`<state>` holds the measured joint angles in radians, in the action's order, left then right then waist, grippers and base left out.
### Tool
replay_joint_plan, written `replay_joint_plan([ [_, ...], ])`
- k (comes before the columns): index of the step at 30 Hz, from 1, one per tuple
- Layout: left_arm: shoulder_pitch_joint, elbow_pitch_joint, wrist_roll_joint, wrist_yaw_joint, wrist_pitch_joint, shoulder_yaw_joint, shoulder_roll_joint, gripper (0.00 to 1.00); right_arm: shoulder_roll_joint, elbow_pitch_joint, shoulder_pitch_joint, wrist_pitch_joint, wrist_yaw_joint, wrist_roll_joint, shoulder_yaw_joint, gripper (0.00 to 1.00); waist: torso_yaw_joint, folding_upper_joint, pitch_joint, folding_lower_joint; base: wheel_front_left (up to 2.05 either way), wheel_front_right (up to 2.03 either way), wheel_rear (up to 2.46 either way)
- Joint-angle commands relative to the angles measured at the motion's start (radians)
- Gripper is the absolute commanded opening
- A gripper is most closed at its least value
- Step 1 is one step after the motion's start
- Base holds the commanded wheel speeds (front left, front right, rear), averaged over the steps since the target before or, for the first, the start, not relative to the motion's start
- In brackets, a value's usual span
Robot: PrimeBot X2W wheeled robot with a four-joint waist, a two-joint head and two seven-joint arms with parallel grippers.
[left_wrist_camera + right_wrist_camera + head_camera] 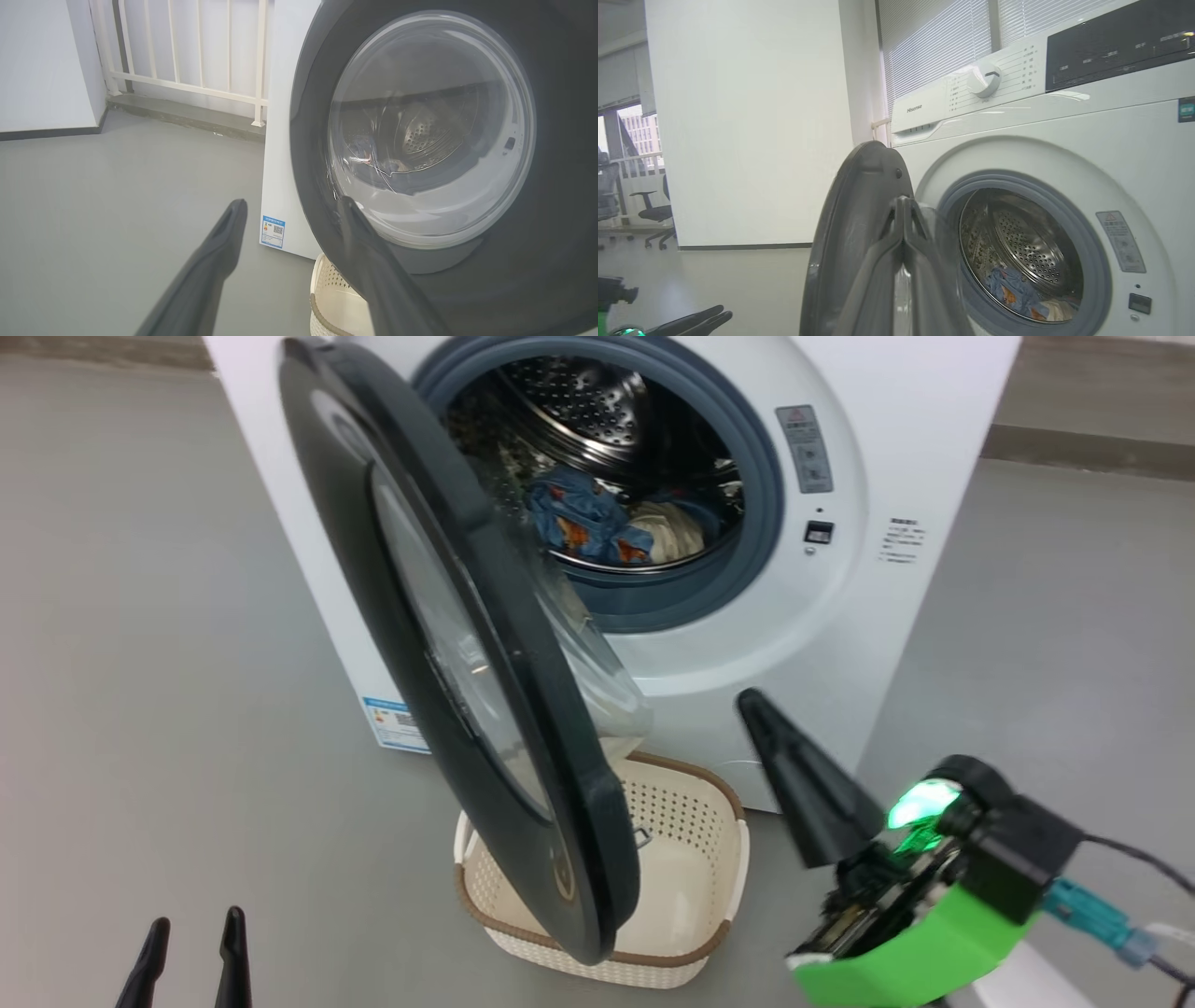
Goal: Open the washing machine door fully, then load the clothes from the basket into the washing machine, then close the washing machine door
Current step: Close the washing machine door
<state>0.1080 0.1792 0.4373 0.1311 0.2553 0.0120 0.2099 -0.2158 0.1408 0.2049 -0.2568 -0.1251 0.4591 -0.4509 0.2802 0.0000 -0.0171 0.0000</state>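
The white washing machine (840, 644) fills the upper middle of the head view. Its black-rimmed door (411, 644) stands swung out, its lower edge hanging over the cream basket (695, 859), whose visible part holds nothing. The blue bear-print clothes (588, 523) lie inside the steel drum, and the right wrist view shows them too (1017, 291). My right gripper (750, 702) is shut on nothing, raised right of the basket below the drum opening; its fingertips (903, 205) press together. My left gripper (196, 919) is open at the lower left, its fingers (233, 219) facing the door's outer face (556, 140).
Grey floor (140, 616) lies open to the left of the machine. A white railing (187, 56) and a white wall (42, 60) stand behind the machine's left side. A blue label (273, 232) marks its lower front corner. Office chairs (654, 214) sit far off.
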Motion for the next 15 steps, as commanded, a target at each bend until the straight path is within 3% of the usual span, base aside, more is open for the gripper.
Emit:
replay_joint_plan([
  [1, -0.024, -0.019, -0.004, 0.0, 0.006, 0.034, 0.02, 1.0, 0.007, 0.03, 0.031, -0.005, -0.006, 0.021, -0.029, 0.0, 0.028, 0.0, -0.01, 0.0, 0.0, 0.0, 0.0],
  [7, -0.027, -0.012, -0.001, 0.0, 0.006, 0.024, 0.018, 1.0, 0.03, 0.027, 0.052, -0.005, -0.006, 0.048, -0.184, 0.0, 0.056, 0.0, -0.012, 0.0, 0.0, 0.0, 0.0],
  [15, -0.04, -0.01, 0.003, 0.0, 0.006, 0.018, 0.013, 1.0, 0.054, -0.082, 0.066, -0.005, -0.006, 0.092, -0.341, 0.0, 0.074, 0.0, -0.008, 0.0, 0.0, 0.0, 0.0],
])
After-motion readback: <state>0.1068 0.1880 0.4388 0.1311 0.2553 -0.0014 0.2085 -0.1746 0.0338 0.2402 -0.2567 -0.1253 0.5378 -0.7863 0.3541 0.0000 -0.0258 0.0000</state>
